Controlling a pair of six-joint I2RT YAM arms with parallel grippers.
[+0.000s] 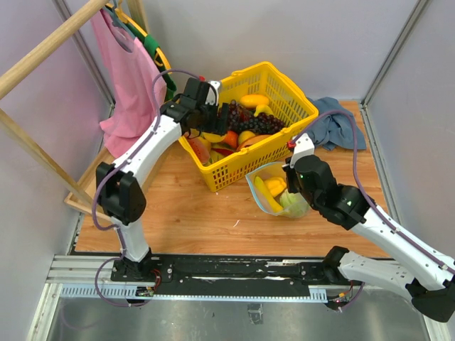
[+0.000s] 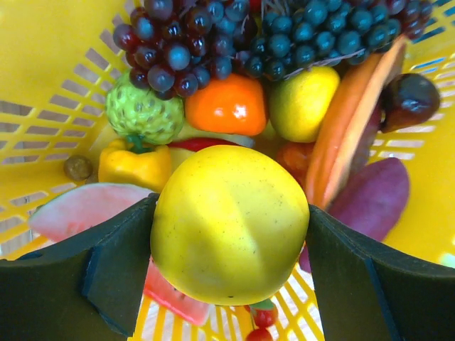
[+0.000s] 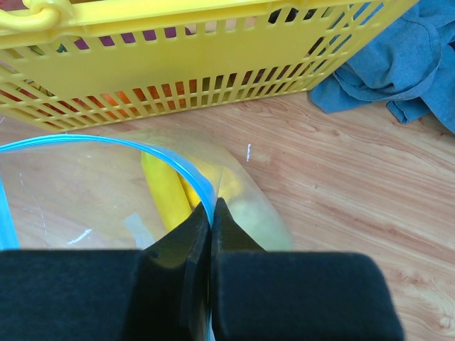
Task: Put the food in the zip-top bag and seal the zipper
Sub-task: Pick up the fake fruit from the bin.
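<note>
A smooth yellow toy fruit fills the gap of my left gripper, whose jaws press on both its sides, above the other food in the yellow basket. From above, the left gripper hangs over the basket's left half. The zip-top bag lies on the wood in front of the basket, mouth held open, with yellow food and a pale green piece inside. My right gripper is shut on the bag's rim, pinching the light-blue zipper.
The basket holds dark grapes, an orange fruit, a bumpy green fruit, a carrot and a watermelon slice. A blue cloth lies right of the basket. A pink garment hangs on a wooden rack at the left.
</note>
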